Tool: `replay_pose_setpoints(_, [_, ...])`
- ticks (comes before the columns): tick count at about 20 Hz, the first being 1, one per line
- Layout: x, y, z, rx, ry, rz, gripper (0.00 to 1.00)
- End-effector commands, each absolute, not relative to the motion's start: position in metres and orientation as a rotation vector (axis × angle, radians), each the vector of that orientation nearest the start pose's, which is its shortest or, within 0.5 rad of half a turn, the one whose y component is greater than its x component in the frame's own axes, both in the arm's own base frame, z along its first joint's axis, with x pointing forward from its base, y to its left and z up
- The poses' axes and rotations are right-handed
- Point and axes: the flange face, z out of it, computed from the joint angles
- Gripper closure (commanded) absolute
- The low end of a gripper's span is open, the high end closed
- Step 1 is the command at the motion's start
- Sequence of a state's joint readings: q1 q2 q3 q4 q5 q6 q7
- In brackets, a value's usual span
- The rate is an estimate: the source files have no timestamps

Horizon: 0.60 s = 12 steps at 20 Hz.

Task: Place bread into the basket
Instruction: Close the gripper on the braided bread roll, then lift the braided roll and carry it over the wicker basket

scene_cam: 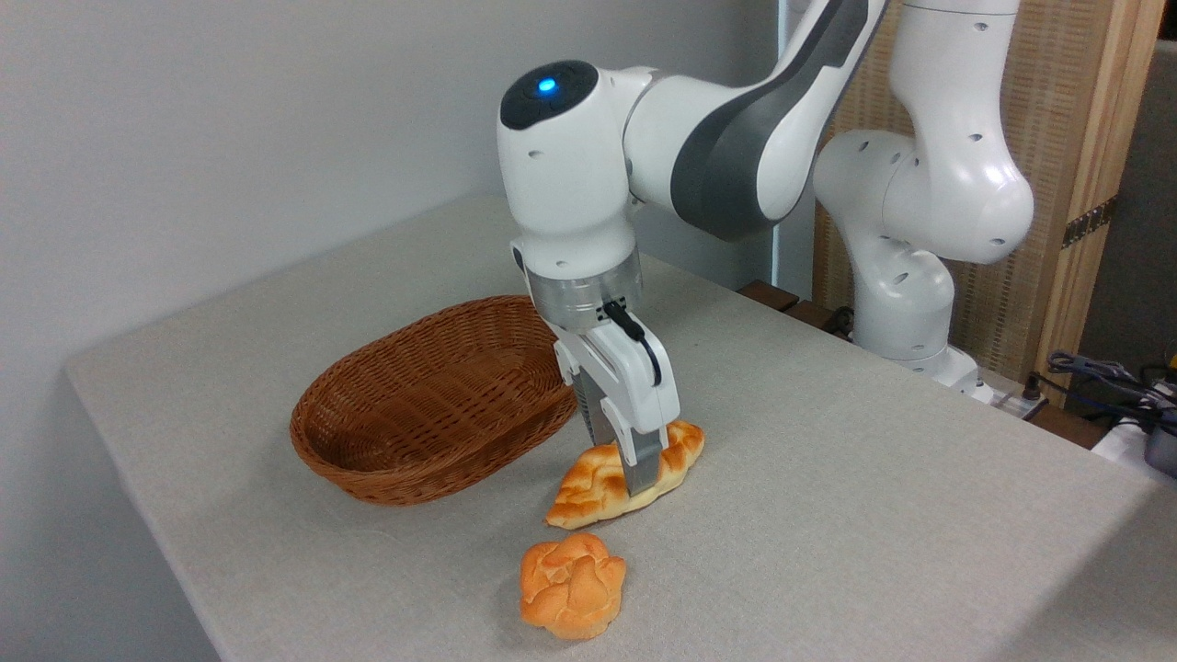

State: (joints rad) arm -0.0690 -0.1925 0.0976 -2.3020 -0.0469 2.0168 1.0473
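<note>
I am viewing the arm (pixel 736 138) reaching in from the far right and pointing its gripper (pixel 641 473) straight down over the desk (pixel 874 478). The jaws are sitting astride the middle of the bread (pixel 593 483); one finger (pixel 644 464) is showing in front of the loaf on its near side, and the other is lying hidden behind it. I cannot tell whether the jaws are pressing the loaf or merely standing around it. The bread is lying on the desk, slanting from near left to far right, just right of the basket (pixel 432 405) and apart from its rim. The basket is standing left of the gripper with nothing showing inside it. A round orange bun (pixel 572 586) is lying on the desk nearer to me, just in front of the bread's near tip and not touching it.
</note>
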Motion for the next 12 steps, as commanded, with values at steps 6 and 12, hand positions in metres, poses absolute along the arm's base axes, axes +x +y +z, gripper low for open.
replay_pose_setpoints(6, [0.504, 0.016, 0.49, -2.865, 1.567, 0.106, 0.69])
replay_pose_setpoints(12, [0.531, -0.037, 0.552, -3.015, 1.464, -0.033, 0.63])
